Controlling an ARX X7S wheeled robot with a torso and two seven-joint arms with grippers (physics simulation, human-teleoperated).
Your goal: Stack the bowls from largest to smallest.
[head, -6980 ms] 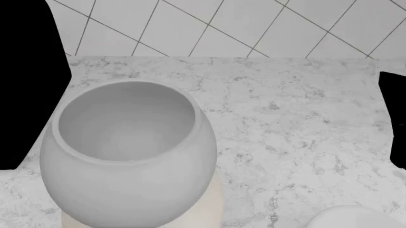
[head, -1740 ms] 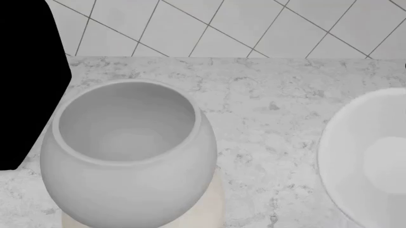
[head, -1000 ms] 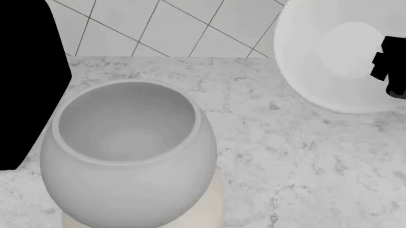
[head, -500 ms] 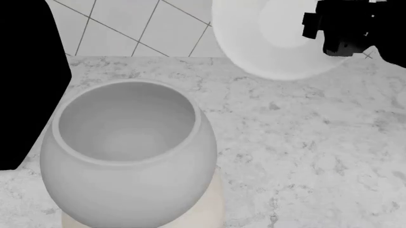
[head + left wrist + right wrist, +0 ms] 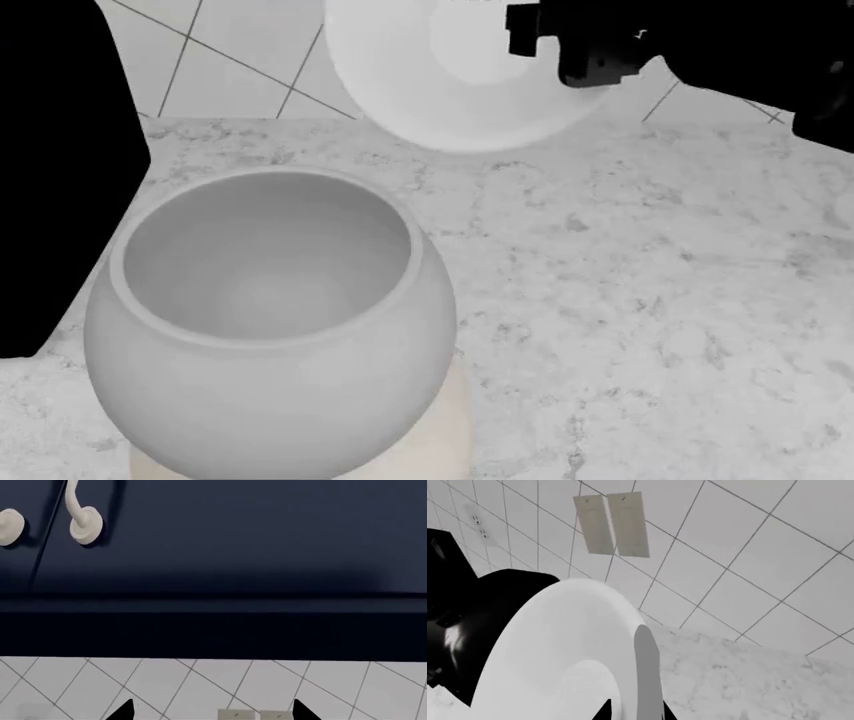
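The medium grey pot-bellied bowl (image 5: pixel 267 320) stands at the near left of the counter, nested in the large cream bowl (image 5: pixel 447 440), of which only a strip shows beneath it. My right gripper (image 5: pixel 587 45) holds the small white bowl (image 5: pixel 441 80) in the air, tilted, above and behind the grey bowl and to its right. In the right wrist view the white bowl (image 5: pixel 560 655) has its rim clamped between the jaws of the right gripper (image 5: pixel 635 712). My left gripper (image 5: pixel 212 715) is open with nothing between its tips, facing the tiled wall.
The marble counter (image 5: pixel 641 300) runs back to a tiled wall (image 5: pixel 267 60). My left arm (image 5: pixel 67 200) is a black mass along the left edge. Dark cabinets (image 5: pixel 233 540) with white handles hang above. Outlet plates (image 5: pixel 612 525) sit on the wall.
The right gripper lifted the white bowl from the counter's near right, then carried it up and left to above and behind the grey bowl. The grey bowl and left arm have not moved.
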